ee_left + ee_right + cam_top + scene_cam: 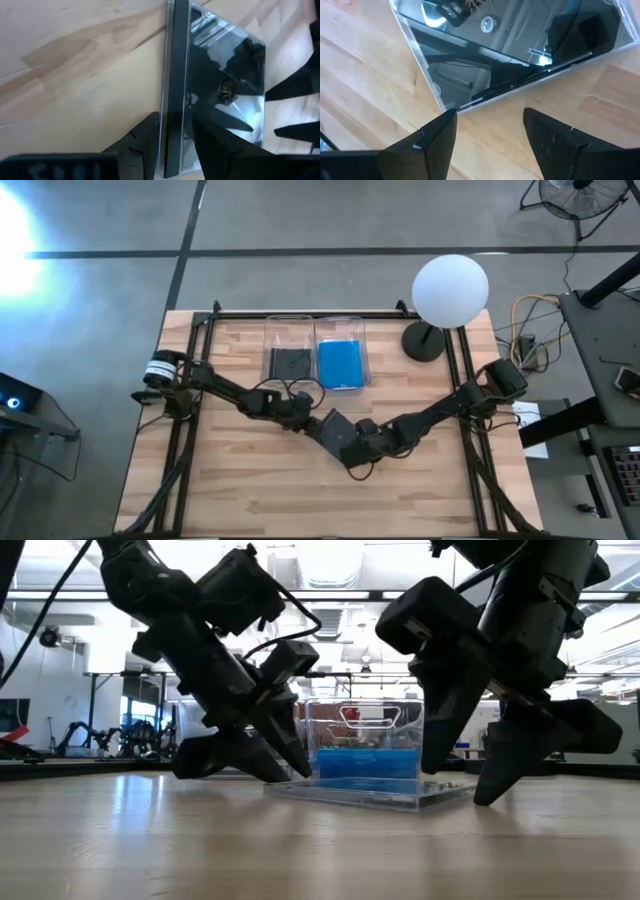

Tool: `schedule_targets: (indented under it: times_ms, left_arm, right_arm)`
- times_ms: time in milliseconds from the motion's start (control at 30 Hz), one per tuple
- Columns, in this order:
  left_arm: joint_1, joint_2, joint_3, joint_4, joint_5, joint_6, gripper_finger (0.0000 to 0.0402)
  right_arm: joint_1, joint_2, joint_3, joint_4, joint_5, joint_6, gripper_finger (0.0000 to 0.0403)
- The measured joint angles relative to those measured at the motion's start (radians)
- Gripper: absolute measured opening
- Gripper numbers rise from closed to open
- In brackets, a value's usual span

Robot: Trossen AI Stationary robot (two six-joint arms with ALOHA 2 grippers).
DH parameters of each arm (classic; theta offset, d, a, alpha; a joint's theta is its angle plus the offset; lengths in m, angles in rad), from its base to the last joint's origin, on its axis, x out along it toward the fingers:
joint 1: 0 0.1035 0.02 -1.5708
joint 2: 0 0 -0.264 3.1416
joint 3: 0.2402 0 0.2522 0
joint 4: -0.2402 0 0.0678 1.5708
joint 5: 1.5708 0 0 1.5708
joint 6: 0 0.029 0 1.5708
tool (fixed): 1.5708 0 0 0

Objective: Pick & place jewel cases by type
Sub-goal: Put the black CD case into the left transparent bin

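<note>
I have both arms folded in low over the middle of the desk (240, 480), meeting at a dark jewel case (337, 432) that lies flat on the wood just in front of the two clear bins (316, 330). The left arm reaches in from its base at the desk's left edge, elbow bent, wrist tipped down, so the left pincer (172, 145) comes onto the case's hinge edge; its fingers (137, 145) stand on either side of that edge, a narrow gap apart, not yet closed onto the case. The right arm slants in from the right edge, wrist also pitched down. The right pincer (490, 137) sits just off the case's near edge with its fingers (432, 140) spread wide, holding nothing, tips on or just above the wood; I cannot tell which.

Behind the case, the left bin holds a dark jewel case (290, 363) and the right bin a blue jewel case (341, 363). A white globe lamp (450, 290) stands beside the right bin
</note>
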Motion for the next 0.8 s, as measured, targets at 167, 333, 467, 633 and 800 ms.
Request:
schedule_targets:
  times_ms: [167,333,467,633,800]
  left_arm:
    - [0.001,0.000,0.025,-0.010,0.075,0.054,0.0104]
    - [-0.006,0.002,0.036,0.058,0.209,0.103,0.0104]
    - [-0.011,-0.011,0.052,0.079,0.207,0.100,0.0104]
    - [-0.027,-0.024,0.068,0.088,0.220,0.096,0.0104]
    - [-0.059,-0.033,0.089,0.100,0.242,0.086,0.0104]
  right_arm:
    - [0.000,0.001,-0.004,0.002,0.001,0.004,0.0228]
    - [0.001,0.000,-0.011,-0.011,0.008,0.001,0.0228]
    - [0.010,0.000,-0.014,-0.026,0.000,-0.002,0.0228]
    - [0.022,0.001,-0.019,-0.031,0.001,-0.002,0.0228]
    - [0.023,0.001,-0.016,-0.030,0.008,-0.026,0.0229]
